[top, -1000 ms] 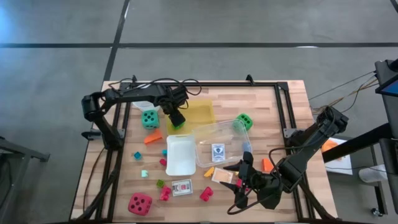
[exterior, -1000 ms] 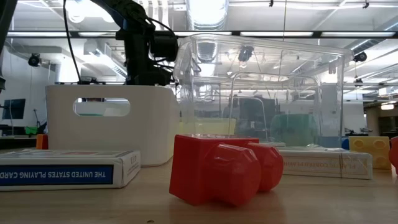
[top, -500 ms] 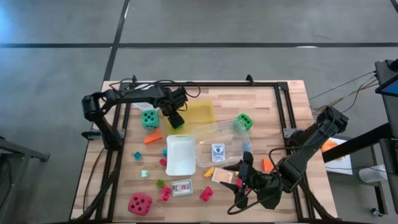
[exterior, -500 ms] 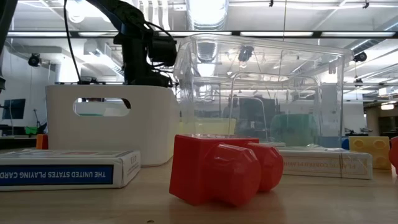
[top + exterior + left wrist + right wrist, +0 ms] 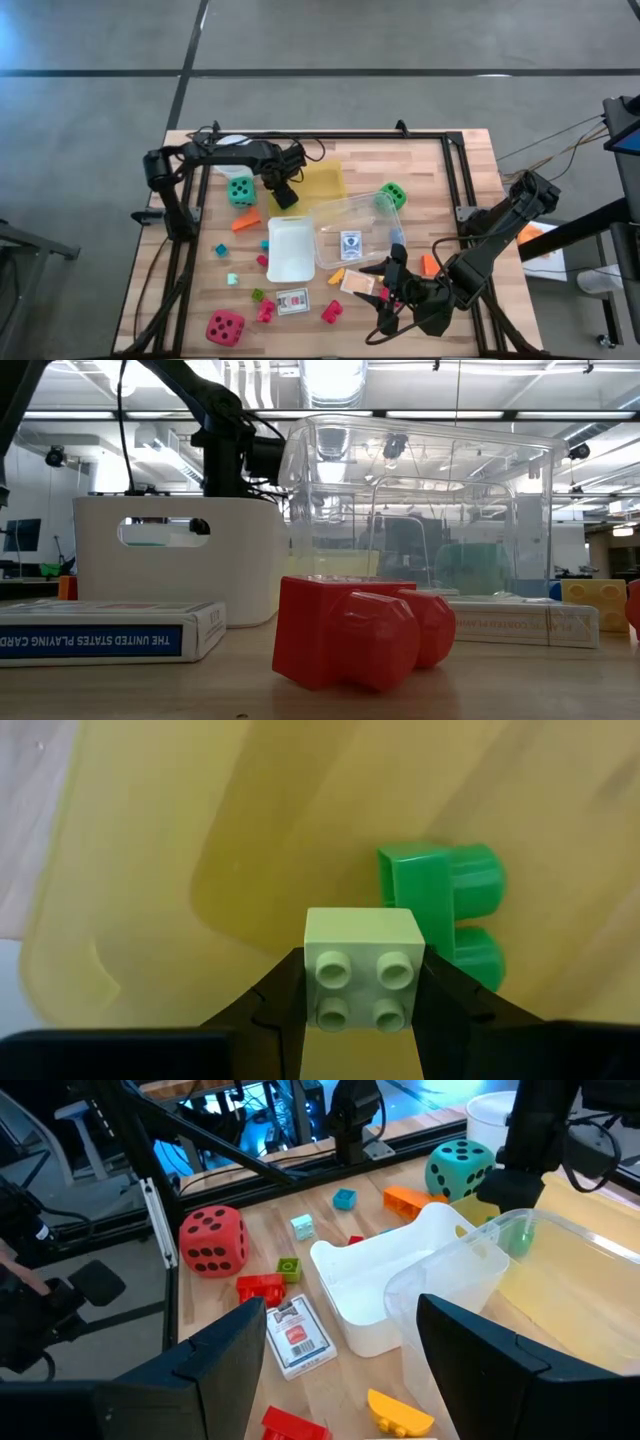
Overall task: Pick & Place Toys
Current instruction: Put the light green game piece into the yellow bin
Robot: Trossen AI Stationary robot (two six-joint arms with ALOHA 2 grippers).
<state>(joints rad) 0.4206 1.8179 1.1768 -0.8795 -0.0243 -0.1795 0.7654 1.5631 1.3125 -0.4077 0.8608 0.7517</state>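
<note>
High view: the left gripper (image 5: 284, 194) is held over the yellow tray (image 5: 322, 182), evidently as the drop spot.

Left wrist view: a pale green block (image 5: 364, 969) is clamped between the jaws above a green block (image 5: 452, 910) lying in the tray.

Right wrist view: the right gripper (image 5: 335, 1370) is parked by the near table edge, jaws apart, empty.

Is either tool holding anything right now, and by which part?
The left tool pinches a pale green studded block by two opposite side faces, over the yellow tray. The right tool is open, holding nothing.
</note>
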